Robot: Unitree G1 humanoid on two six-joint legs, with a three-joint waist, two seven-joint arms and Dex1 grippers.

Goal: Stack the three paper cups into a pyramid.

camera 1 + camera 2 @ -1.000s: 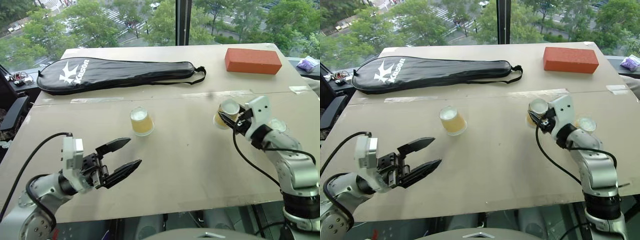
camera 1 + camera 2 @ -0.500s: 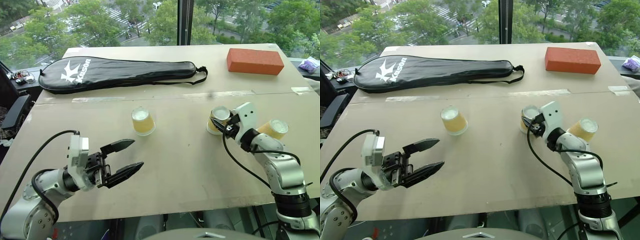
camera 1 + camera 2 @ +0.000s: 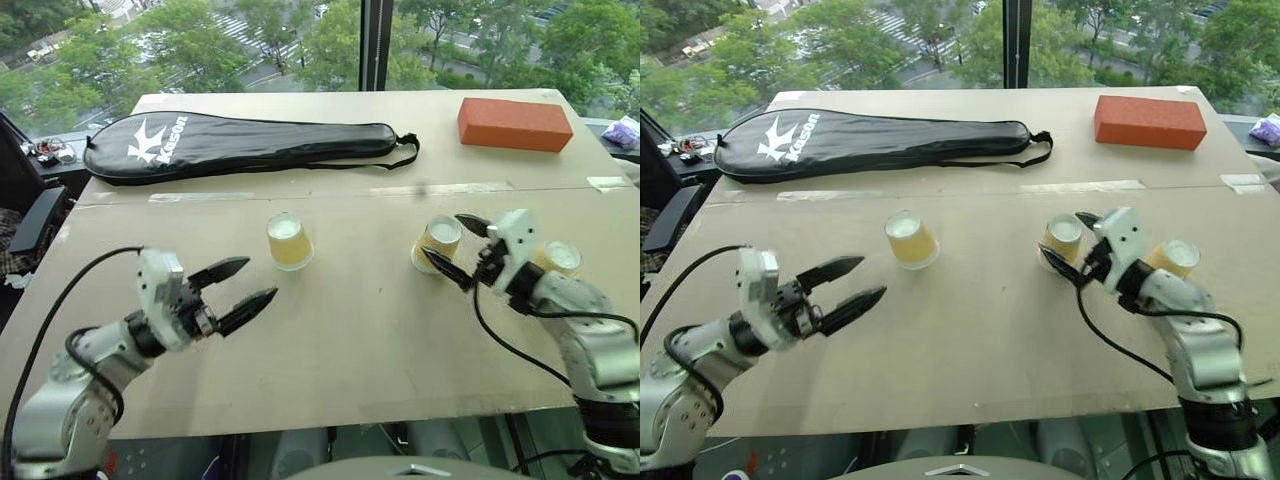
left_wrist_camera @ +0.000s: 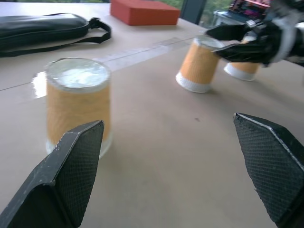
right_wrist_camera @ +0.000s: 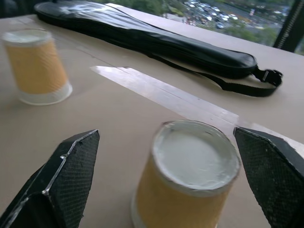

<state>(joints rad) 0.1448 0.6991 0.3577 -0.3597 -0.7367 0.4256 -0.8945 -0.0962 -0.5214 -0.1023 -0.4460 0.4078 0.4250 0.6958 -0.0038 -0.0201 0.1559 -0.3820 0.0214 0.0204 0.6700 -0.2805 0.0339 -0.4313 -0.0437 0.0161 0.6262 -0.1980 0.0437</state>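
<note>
A wide beige table (image 3: 330,340) stands before a big window (image 3: 300,40) with a dark vertical frame post (image 3: 376,45). Through the glass there are green trees (image 3: 180,45) and a street below. Daylight falls on the table. At the far left is a dark chair (image 3: 25,235).

Yellow-orange sides with whitish bases are being shown by the three paper cups (image 3: 288,241), (image 3: 437,244), (image 3: 556,258). A white logo is being displayed on the black racket case (image 3: 250,146). Orange-red is being shown by the brick (image 3: 515,124), and plain tan by the table (image 3: 350,340).
</note>
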